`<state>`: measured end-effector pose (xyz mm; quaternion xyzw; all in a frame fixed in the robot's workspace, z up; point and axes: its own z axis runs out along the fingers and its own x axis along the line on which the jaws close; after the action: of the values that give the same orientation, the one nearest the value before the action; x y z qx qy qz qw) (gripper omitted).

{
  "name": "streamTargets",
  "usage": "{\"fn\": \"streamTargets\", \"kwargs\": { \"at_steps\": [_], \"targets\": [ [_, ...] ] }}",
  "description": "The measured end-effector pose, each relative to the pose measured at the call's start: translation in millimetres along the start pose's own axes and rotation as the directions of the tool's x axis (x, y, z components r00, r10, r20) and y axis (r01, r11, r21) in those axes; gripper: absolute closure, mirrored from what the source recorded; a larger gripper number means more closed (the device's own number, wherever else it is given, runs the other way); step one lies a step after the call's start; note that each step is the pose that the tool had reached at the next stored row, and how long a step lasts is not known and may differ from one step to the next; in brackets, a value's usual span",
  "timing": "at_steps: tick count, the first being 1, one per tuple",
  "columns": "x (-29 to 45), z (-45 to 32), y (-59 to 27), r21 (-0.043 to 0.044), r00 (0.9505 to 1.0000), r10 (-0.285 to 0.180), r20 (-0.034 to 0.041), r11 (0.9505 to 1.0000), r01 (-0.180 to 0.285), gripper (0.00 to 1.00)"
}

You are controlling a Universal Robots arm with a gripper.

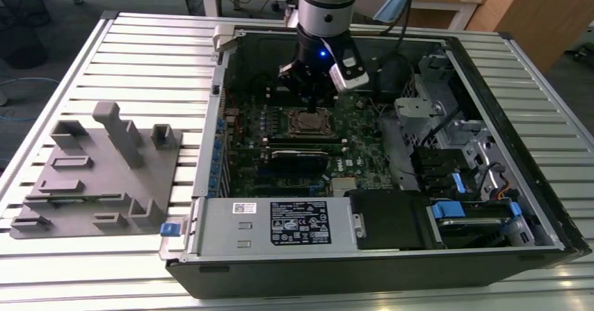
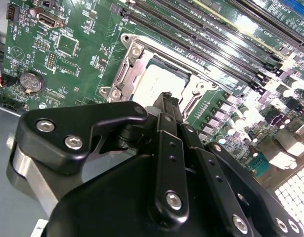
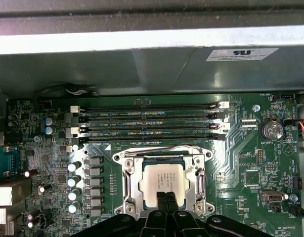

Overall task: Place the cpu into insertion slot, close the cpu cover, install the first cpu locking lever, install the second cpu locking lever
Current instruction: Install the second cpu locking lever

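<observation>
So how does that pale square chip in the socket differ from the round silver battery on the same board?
The cpu is square, flat and pale grey; the coin battery is round and shinier. The cpu is larger and sits inside a metal frame, the cpu cover; the battery sits in a dark holder. Both lie flat on the green circuit board.

The cpu (image 3: pixel 162 181) lies in the insertion slot (image 3: pixel 129 183), under the cpu cover (image 3: pixel 164 155), beside the memory slots (image 3: pixel 152 123).

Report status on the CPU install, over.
Gripper low over the socket edge, fingers together. Cpu seated in insertion slot, cpu cover down around it. Nothing in the way.
</observation>
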<state>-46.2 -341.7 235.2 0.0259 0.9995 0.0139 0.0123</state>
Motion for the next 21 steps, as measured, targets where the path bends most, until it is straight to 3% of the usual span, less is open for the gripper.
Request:
{"fn": "streamTargets", "kwargs": {
  "at_steps": [21],
  "targets": [
    [-0.2,-7.0,0.2,-0.0002,1.0,0.0,0.0001,1.0,0.0,0.89]
  ]
}}
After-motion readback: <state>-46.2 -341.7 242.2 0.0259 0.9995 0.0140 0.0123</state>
